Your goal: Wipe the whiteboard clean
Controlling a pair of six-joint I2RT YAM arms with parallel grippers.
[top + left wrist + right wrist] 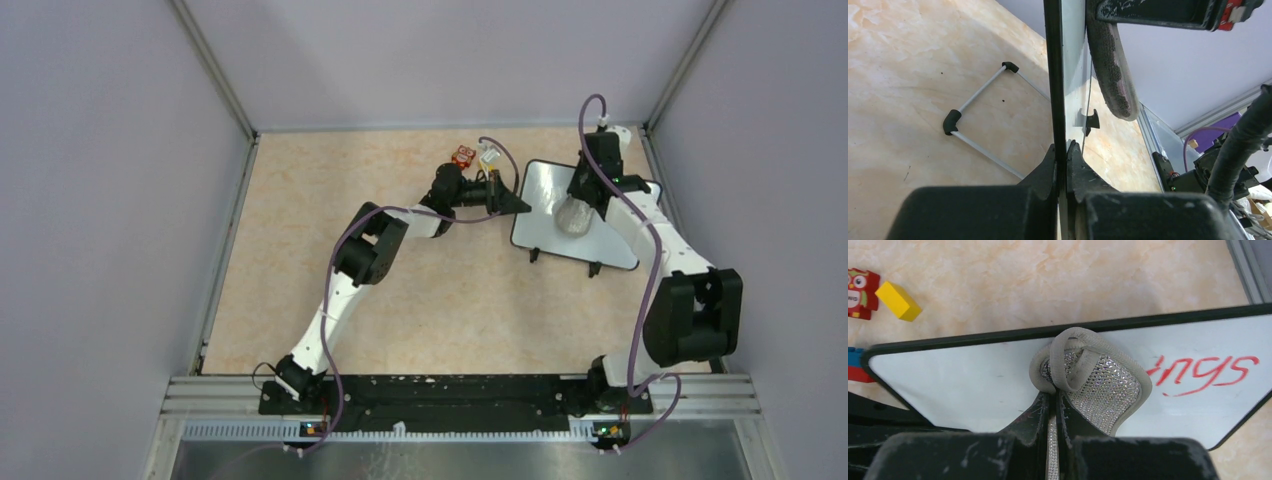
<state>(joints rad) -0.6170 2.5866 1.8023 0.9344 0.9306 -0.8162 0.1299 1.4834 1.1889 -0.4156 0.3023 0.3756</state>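
The whiteboard (545, 205) sits clamped in the left gripper (1062, 152). The right gripper (1053, 402), pinching the cloth (1098, 385), should press flat across the red writing (1205, 372), frame right.

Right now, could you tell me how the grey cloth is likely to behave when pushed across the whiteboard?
The cloth is probably floppy: it folds and loops over itself beyond the right end effector. Its knobbly weave would likely drag rather than slip on the glossy whiteboard.

Pale lavender walls (100, 180) around a beige marbled tabletop (290, 230), grey metal corner posts (215, 70), soft even light.
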